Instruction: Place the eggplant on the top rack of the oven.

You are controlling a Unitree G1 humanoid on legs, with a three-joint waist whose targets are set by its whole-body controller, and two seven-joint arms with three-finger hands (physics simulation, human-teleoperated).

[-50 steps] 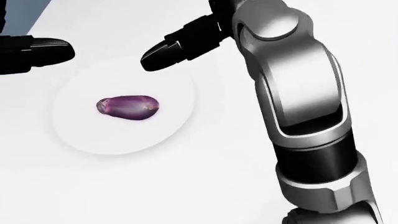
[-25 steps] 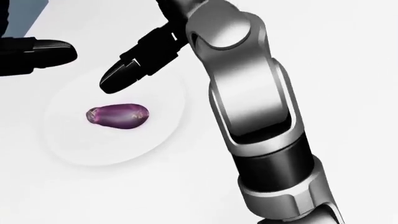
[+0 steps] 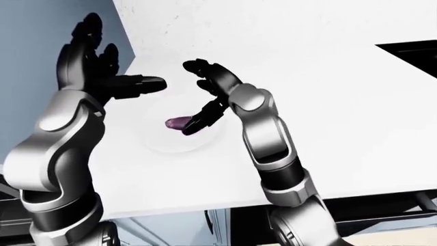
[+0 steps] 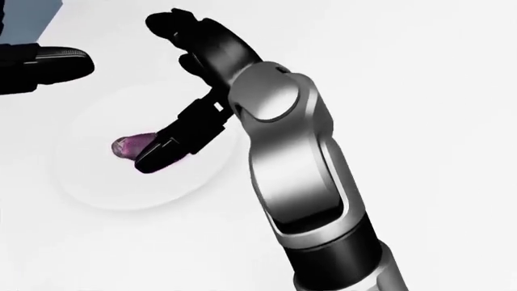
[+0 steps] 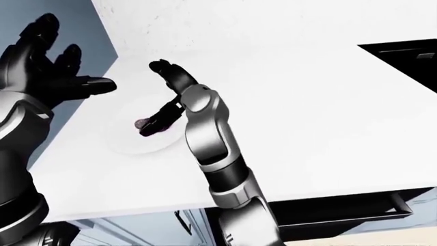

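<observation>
- Nearest in the left-eye view, below the counter's near edge, pale cabinet fronts (image 3: pixel 170 225) show between the two arms; what lies further down there is too cut off to tell.
- The white counter (image 3: pixel 355 138) runs from the near edge to a white wall (image 3: pixel 273 25) at the far side, with a grey-blue surface (image 3: pixel 41 31) beyond its left end.
- Near the counter's left part lies a white plate (image 4: pixel 97 188), flat and barely set off from the counter.
- On the plate lies the eggplant (image 4: pixel 126 145), small and purple, on its side, a little left of the plate's middle; only its left end shows, the rest hidden behind a black finger.
- The right hand (image 4: pixel 190 91) reaches over the plate from the right, fingers spread apart: one finger (image 4: pixel 174 145) slants down onto or just over the eggplant, the others stretch toward the far side. Whether the low finger touches the eggplant cannot be told.
- The left hand (image 3: pixel 102 66) is raised at the left, beyond the plate, fingers apart and empty, its thumb (image 3: pixel 140 84) pointing right toward the right hand.
- At the far right a flat black shape (image 3: pixel 410 51) is set into the counter, only its corner in view.
</observation>
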